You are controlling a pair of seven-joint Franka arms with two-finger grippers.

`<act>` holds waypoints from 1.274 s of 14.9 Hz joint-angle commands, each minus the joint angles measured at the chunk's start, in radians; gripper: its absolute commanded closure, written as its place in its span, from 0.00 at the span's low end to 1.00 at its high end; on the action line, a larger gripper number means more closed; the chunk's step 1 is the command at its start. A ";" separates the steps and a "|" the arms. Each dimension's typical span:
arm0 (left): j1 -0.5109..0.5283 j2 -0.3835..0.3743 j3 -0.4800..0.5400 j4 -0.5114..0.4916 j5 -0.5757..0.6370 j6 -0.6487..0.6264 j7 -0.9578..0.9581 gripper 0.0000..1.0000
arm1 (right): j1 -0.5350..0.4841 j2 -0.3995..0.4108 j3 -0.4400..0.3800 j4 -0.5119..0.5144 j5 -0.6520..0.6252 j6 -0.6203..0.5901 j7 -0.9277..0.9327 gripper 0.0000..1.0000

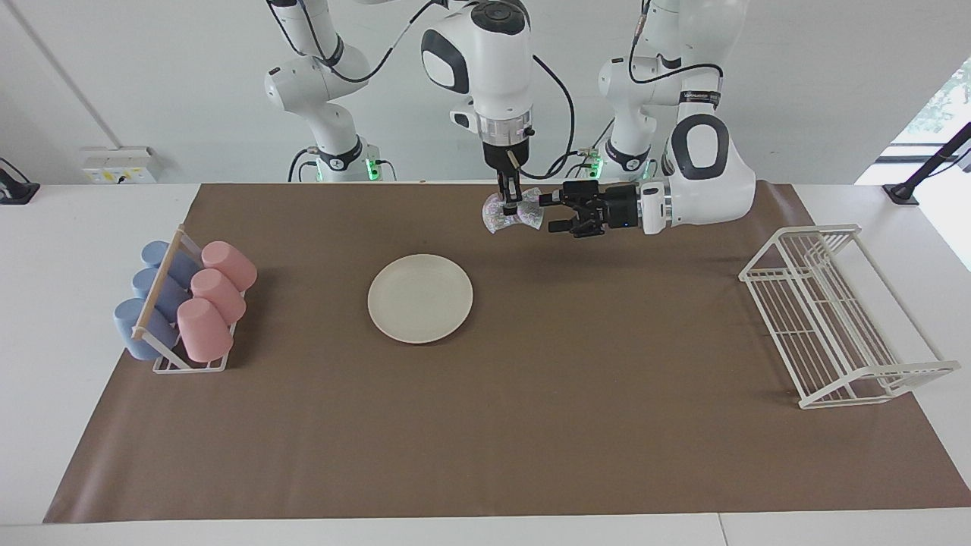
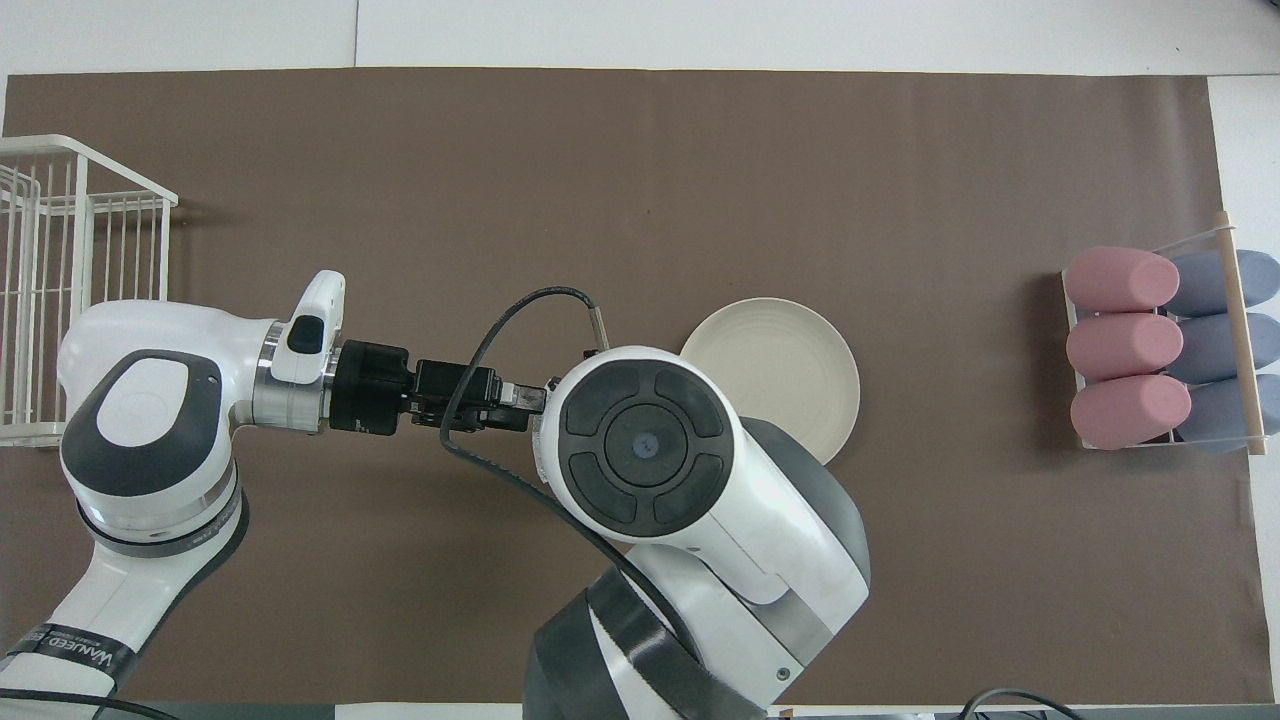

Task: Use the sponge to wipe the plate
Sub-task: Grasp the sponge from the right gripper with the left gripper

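The facing view looked from high across the table toward both robot bases, framing the whole brown mat (image 1: pixel 531 425) from a moderate distance. The overhead view looked steeply down from above the robots' end, with arm housings filling its lower part. Both views shared the mat, the plate (image 1: pixel 419 297), the cup rack (image 2: pixel 1160 350) and the wire rack (image 1: pixel 834 318), turned half a turn apart.

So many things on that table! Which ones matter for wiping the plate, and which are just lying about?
Part of the job:
- plate, lying bare on the brown mat
- sponge, held up in the air by the right gripper
- left gripper, right beside the sponge

Just lying about:
- rack of pink and blue cups
- white wire rack
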 commanded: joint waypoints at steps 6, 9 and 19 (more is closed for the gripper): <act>-0.042 -0.007 0.012 0.002 -0.026 -0.017 -0.063 0.35 | -0.003 0.013 0.005 0.021 -0.024 -0.013 0.015 1.00; -0.031 -0.010 0.015 -0.001 -0.024 -0.050 -0.086 1.00 | -0.003 0.013 0.005 0.019 -0.024 -0.012 0.013 1.00; -0.020 -0.011 0.020 -0.003 -0.018 -0.064 -0.129 1.00 | -0.011 -0.012 0.005 0.007 -0.018 -0.018 -0.063 0.18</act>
